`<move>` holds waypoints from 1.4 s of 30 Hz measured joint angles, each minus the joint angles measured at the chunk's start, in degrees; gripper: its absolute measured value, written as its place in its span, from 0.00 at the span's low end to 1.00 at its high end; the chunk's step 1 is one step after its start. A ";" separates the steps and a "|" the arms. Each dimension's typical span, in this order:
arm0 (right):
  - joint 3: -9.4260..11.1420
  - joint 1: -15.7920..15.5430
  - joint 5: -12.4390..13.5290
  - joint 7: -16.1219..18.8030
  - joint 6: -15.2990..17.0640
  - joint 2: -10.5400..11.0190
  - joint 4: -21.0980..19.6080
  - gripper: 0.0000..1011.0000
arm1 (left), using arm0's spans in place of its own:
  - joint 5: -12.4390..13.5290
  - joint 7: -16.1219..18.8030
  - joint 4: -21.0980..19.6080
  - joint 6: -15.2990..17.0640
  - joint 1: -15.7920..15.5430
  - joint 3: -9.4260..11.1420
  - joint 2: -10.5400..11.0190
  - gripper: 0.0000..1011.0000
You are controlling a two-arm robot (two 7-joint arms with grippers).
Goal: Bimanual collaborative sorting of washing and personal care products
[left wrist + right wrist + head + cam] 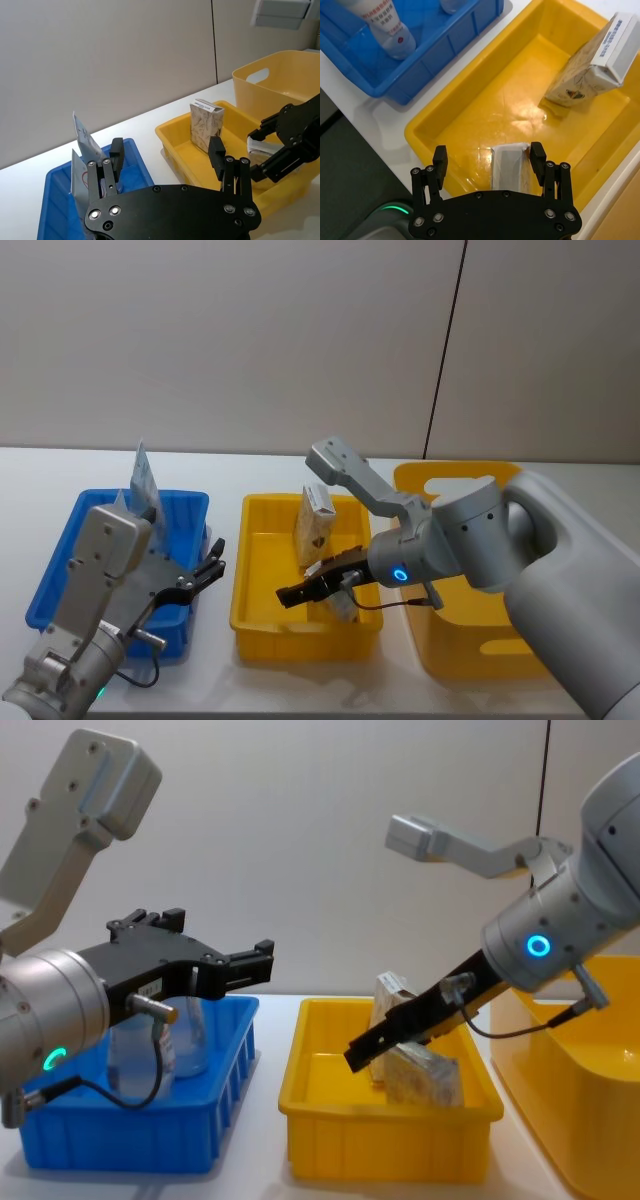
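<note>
Across the table point(20, 465), from left edge to right edge: blue bin point(60, 570), shallow yellow tray point(262, 625), deep yellow bin point(440, 480), each just beside the next.

In the blue bin, toward its right wall: both pale-blue squeeze tubes with red print. Stand upright, flat crimped ends up, close together: one tube point(190, 1032), the other tube point(128, 1058).

Over the blue bin's right edge: left gripper point(210, 568). Hovers above the rim, fingers point(116, 150) apart, nothing between them, clear of both tubes.

In the yellow tray: both beige packets. Upright packet point(315, 525) at the tray's far edge, right of middle. Stands on end and leans, white top panel uppermost, dark logo low on its face. Lying packet point(509, 165) toward the tray's front right corner, flat on the floor close to the front wall, well apart from the upright one.

Down inside the tray, over the lying packet: right gripper point(489, 159). Reaches in from the right edge at a slant, claw spread wide and astride the packet. One finger point(537, 157) just beside the packet's side, the opposite finger well clear of it. Not clamped on it.
</note>
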 joint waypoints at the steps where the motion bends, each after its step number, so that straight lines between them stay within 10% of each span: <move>1: -0.09 0.09 -0.10 0.09 0.19 -0.02 0.07 0.99 | 0.00 0.00 0.00 0.00 0.00 0.00 0.00 0.99; 16: -2.16 0.74 -2.01 0.74 4.62 0.66 -0.62 0.99 | 0.00 0.00 0.00 0.00 0.00 0.00 0.00 0.99; 42: -3.00 0.08 -5.73 -1.11 7.97 3.53 -4.67 0.36 | 0.00 0.00 0.00 0.00 0.00 0.00 0.00 0.99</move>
